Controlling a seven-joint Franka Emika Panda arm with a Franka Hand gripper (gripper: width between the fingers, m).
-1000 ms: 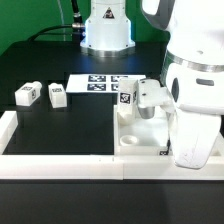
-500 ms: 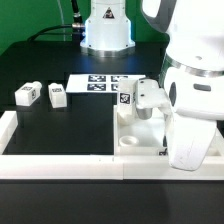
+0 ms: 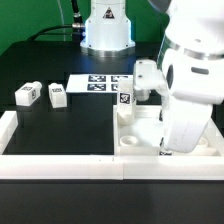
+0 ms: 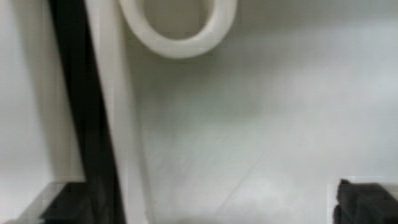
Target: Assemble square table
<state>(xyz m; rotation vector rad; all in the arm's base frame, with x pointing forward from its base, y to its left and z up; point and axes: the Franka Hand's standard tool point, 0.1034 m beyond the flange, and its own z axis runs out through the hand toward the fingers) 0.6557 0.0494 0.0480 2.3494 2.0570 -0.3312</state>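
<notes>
hazard 1: the gripper (image 4: 214, 203) hangs low over the square table top (image 3: 138, 130). its fingers (image 4: 370, 198) are spread wide and nothing is held between them. from where i stand, a further descent or a sideways move could catch a fingertip on the raised rim or on the corner socket (image 4: 178, 28). that would shove the top out of place.

hazard 2: the tagged leg (image 3: 127, 97) stands at the top's 11 o'clock corner, just beside the arm. a swing that way could tip it. i cannot tell whether it is threaded in.

location: the top sits at 4 o'clock in the exterior view, largely hidden by the arm. the first loose leg (image 3: 27, 95) and the second loose leg (image 3: 57, 95) lie at 9 o'clock, well apart from it.

contents: the visible floor of the tray-like top holds no loose parts. the near socket (image 3: 128, 143) is empty.
</notes>
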